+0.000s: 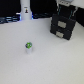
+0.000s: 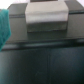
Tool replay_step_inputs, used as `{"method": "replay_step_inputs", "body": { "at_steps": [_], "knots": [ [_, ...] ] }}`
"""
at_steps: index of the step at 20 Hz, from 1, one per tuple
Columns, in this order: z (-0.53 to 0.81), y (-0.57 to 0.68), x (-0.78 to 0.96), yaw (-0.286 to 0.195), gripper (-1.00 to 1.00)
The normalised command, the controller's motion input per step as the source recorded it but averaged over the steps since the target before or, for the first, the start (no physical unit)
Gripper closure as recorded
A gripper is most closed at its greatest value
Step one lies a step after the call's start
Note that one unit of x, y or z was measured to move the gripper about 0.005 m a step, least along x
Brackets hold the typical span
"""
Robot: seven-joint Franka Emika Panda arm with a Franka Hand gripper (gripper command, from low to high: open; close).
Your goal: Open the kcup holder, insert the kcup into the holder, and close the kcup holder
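Note:
The kcup (image 1: 29, 46), a tiny white cup with a green top, stands upright on the white table in the middle-left of the exterior view. The black kcup holder (image 1: 64, 25) stands at the exterior view's right, with two stacked drawer fronts and pale handles, both looking shut. My gripper (image 1: 65, 8) is right at the top of the holder, blurred, and far from the kcup. The wrist view is very close to the holder's black face (image 2: 45, 57), with a pale handle (image 2: 47, 20) in front of it. My fingers do not show clearly.
A taller white bottle-shaped thing (image 1: 25, 12) stands at the back on the exterior view's left. Dark clutter runs along the back edge (image 1: 10, 19). A teal shape (image 2: 4, 27) sits at the edge of the wrist view.

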Motion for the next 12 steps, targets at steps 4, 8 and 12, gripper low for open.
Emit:
{"method": "replay_step_inputs", "body": {
  "at_steps": [4,8,12],
  "knots": [
    [-0.44,0.11,-0.17,-0.015,-1.00],
    [-0.48,0.06,-0.28,-0.011,-1.00],
    [-0.46,0.04,-0.33,-0.004,-1.00]
  ]
}}
